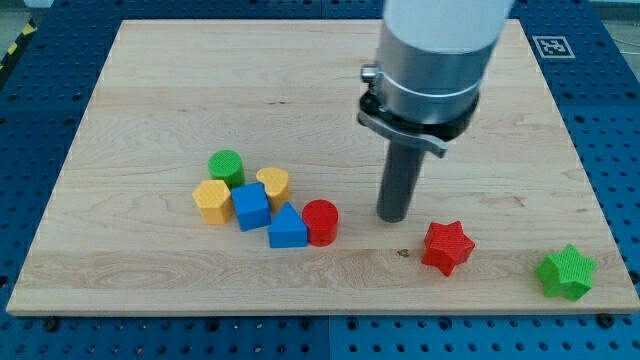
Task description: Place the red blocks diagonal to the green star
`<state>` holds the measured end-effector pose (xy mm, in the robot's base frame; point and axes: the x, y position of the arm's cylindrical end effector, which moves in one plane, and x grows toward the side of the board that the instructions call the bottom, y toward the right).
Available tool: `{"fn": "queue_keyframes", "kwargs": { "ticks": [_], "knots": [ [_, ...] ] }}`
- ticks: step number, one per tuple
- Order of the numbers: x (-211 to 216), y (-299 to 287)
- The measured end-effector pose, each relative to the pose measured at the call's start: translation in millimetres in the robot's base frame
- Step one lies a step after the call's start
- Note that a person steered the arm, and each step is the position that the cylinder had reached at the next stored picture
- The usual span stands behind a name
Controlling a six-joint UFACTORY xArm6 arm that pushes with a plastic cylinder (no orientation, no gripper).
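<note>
A green star (567, 272) lies near the board's lower right corner. A red star (446, 247) lies to its left, apart from it. A red cylinder (321, 221) stands further left, touching a blue triangular block (287, 228). My tip (393, 217) rests on the board between the red cylinder and the red star, slightly above both in the view and touching neither.
A cluster sits left of centre: a green cylinder (226, 167), a yellow hexagonal block (212, 201), a blue cube (250, 206) and a yellow rounded block (273, 184). The wooden board (150, 90) lies on a blue perforated table. The arm's grey body rises at the top.
</note>
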<state>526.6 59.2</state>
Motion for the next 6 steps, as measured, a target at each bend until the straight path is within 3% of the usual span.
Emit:
{"fn": "queue_keyframes", "kwargs": {
  "ticks": [4,6],
  "knots": [
    [82,-25],
    [46,-32]
  ]
}}
